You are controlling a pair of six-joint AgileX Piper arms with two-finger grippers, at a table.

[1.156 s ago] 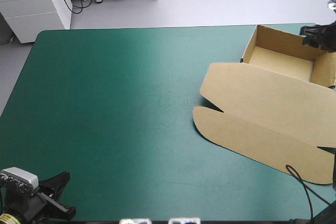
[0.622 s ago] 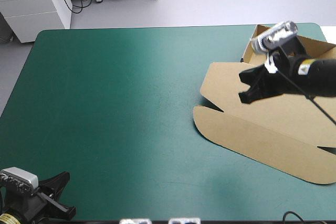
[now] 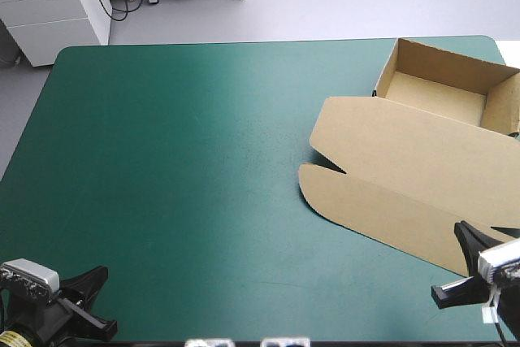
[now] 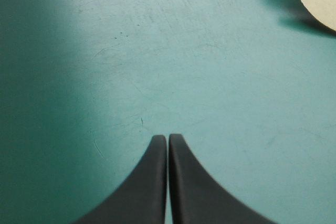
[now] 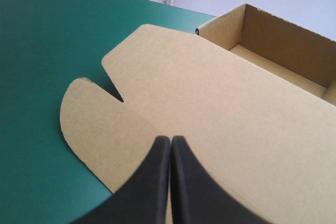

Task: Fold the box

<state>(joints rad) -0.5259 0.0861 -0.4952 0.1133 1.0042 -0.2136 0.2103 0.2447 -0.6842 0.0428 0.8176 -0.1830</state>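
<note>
While both jaws are closed, empty, the box lies along the table's right edge.

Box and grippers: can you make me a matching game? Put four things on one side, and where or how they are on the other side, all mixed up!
Things:
1. box's tray
2. box's lid
3. left gripper
4. right gripper

Places or states:
A. shut, over the brown flap
B. lying flat on the teal-green cover
C. walls up, open on top
D. shut, over bare cover

Pairs: 1-C, 2-B, 3-D, 4-A.
</note>
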